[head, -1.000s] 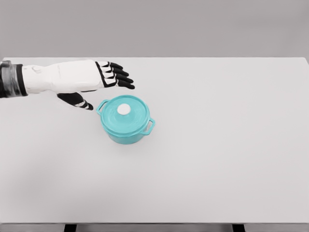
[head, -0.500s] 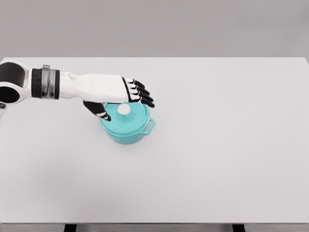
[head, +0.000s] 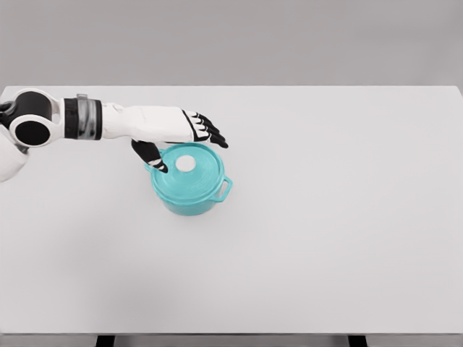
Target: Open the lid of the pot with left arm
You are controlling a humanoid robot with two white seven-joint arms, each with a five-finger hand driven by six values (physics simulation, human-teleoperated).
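A teal pot (head: 189,194) with two side handles stands on the white table (head: 325,217), left of the middle. Its teal lid (head: 194,177) lies closed on it, with a white round knob (head: 186,164) on top. My left hand (head: 189,146) reaches in from the left and hovers over the pot's far left rim. The fingers (head: 211,134) are spread beyond the knob and the thumb (head: 153,157) hangs at the lid's left edge. The knob lies between thumb and fingers, untouched. The hand holds nothing.
The table's far edge runs along the top of the view and its near edge (head: 231,333) along the bottom. Nothing else stands on the table.
My left arm has extended to the right, from beside the pot to over its lid. Over the last half second the hand drew back slightly toward the far left rim.
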